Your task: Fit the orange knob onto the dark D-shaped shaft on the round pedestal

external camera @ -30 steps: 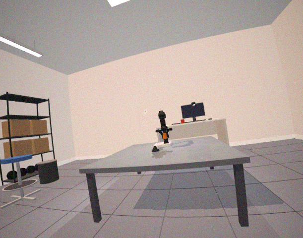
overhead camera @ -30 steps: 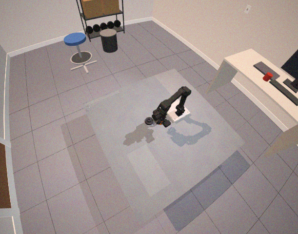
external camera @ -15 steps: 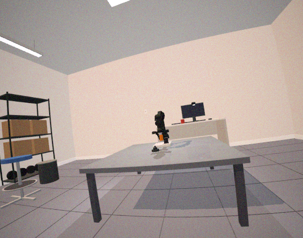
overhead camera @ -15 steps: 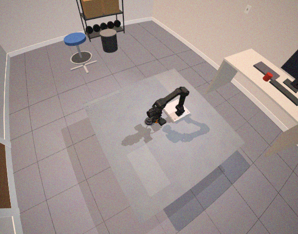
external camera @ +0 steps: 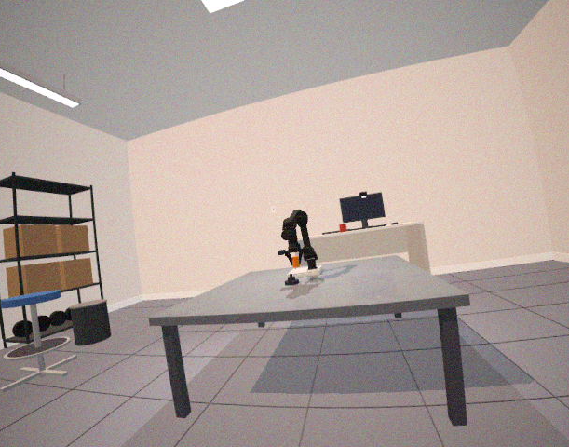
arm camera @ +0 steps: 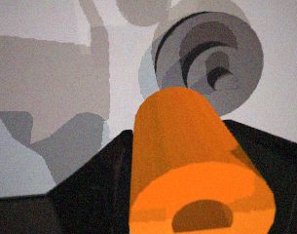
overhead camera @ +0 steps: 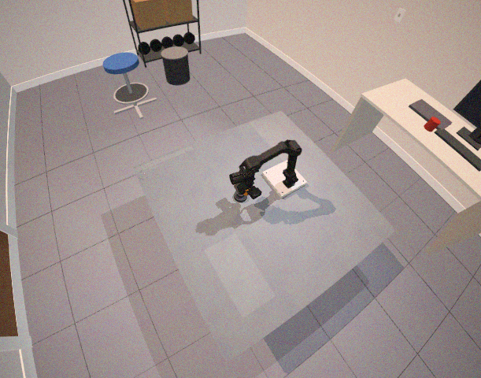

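My gripper (external camera: 294,258) is shut on the orange knob (external camera: 295,262) (arm camera: 182,136) (overhead camera: 246,192). The knob's near end, with its D-shaped hole, faces the wrist camera at the bottom of the wrist view. The round dark pedestal (overhead camera: 240,198) (external camera: 291,282) (arm camera: 250,63) stands on the table. Its shaft (arm camera: 228,81) (external camera: 291,276) points up from the middle. The knob is held above the pedestal, apart from it; in the wrist view the knob's far end overlaps the pedestal's lower left edge. The shaft's flat side cannot be made out.
The arm's white base plate (overhead camera: 276,178) (external camera: 299,271) lies on the grey table (overhead camera: 313,252) (external camera: 395,289) behind the pedestal. The arm's shadows fall across the table. A desk with a red cup (overhead camera: 431,124) (external camera: 343,227), a blue stool (overhead camera: 120,63) and a shelf stand away from the table.
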`<state>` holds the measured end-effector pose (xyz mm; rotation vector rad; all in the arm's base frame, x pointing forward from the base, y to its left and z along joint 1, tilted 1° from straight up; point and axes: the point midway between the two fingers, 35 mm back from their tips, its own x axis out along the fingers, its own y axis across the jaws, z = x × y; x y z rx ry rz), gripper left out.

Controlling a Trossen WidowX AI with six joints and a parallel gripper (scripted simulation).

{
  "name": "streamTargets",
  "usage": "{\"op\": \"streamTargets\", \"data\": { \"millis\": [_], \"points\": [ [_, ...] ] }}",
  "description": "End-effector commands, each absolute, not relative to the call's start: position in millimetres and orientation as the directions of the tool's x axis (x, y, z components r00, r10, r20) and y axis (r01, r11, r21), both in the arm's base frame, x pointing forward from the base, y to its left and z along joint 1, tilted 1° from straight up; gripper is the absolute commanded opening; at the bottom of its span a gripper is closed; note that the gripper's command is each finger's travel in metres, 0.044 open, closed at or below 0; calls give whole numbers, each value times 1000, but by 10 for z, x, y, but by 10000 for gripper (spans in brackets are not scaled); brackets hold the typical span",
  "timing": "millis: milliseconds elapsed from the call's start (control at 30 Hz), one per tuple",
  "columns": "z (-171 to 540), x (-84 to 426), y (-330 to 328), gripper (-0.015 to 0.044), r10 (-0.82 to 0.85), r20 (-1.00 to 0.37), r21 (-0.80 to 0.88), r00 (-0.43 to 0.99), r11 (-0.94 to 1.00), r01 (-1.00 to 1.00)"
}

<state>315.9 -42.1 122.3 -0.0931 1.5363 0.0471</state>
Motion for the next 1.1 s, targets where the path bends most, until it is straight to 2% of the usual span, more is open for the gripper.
{"op": "streamTargets", "data": {
  "millis": [0,300,1067],
  "points": [
    [1209,3206,-534,0,-26,-999,-30,43,995,-92],
    [1140,3242,-796,0,-29,-999,-33,42,995,-92],
    [894,3261,-799,0,-29,-999,-33,42,996,-88]
  ]
}}
